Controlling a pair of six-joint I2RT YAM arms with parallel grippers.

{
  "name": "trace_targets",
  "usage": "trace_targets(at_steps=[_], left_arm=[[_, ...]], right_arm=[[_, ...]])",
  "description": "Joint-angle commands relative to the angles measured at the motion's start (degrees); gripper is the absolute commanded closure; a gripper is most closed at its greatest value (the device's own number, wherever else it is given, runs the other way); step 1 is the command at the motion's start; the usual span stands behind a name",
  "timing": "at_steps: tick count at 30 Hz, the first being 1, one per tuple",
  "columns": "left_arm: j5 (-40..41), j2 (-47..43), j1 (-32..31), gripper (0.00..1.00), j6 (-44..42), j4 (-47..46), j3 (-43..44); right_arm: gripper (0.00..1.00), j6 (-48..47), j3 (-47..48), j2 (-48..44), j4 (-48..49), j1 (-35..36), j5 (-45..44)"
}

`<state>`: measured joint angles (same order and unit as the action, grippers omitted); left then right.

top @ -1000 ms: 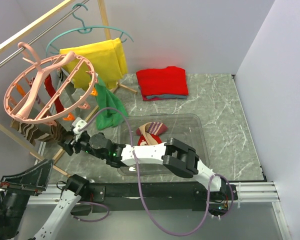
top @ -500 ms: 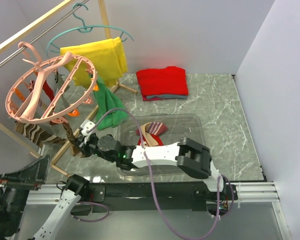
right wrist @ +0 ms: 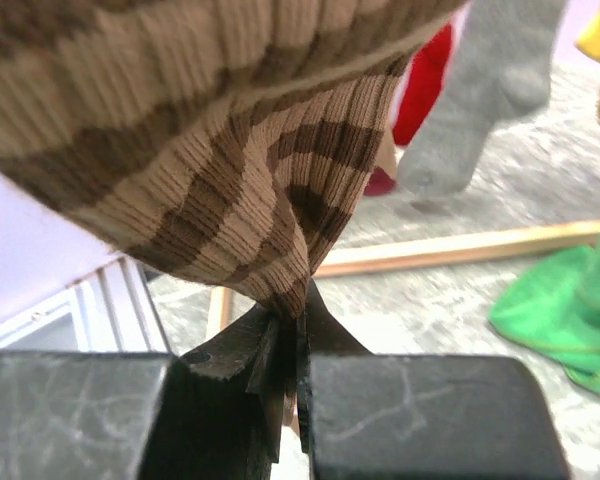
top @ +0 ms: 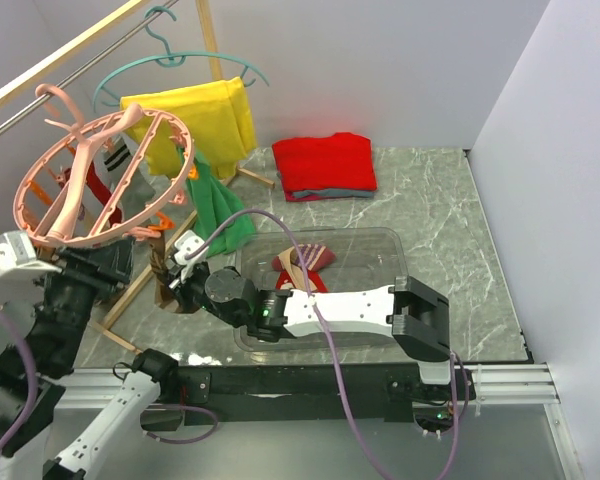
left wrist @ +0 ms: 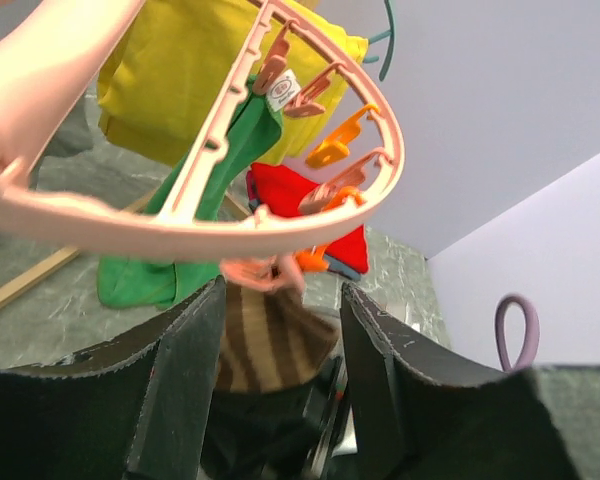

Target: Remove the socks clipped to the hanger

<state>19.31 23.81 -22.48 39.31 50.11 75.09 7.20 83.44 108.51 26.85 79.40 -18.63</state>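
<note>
Entry: brown striped sock (right wrist: pixel 230 150), which is hanging from a pink clip (left wrist: pixel 265 272) at the near rim of the hanger (left wrist: pixel 160 232), left of the clear bin (top: pixel 400 245). The right gripper (right wrist: pixel 292 335) is pinching the sock's lower end, fingers pressing together on the fabric. The left gripper (left wrist: pixel 280 300) is hovering just under the rim, fingers spreading either side of sock and clip. Loose socks (top: pixel 305 260) are lying in the bin on the worktop (top: pixel 430 200). A grey sock (right wrist: pixel 490 90) is hanging beyond.
</note>
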Motion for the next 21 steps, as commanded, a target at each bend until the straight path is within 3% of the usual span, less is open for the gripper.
trace_targets(at_steps=[1,11,15,21], left_arm=[[-2.0,2.3,1.6,0.44,-1.8,-7.8,0.5],[-0.9,2.6,1.9,0.40,4.4,-5.6,-0.6],[-3.5,1.9,1.9,0.30,7.0,-3.4,-1.6],[-6.0,0.3,1.9,0.34,9.6,-3.1,-3.3]], right_arm=[[0.91,0.1,-1.1,-4.4,-0.9,0.7,-4.5],[0.90,0.2,-2.8,-5.9,-0.7,1.1,-5.0],[0.90,0.3,-3.2,-6.0,-0.1,1.1,-5.0],[0.89,0.4,-3.5,-6.2,0.1,1.0,-5.2]])
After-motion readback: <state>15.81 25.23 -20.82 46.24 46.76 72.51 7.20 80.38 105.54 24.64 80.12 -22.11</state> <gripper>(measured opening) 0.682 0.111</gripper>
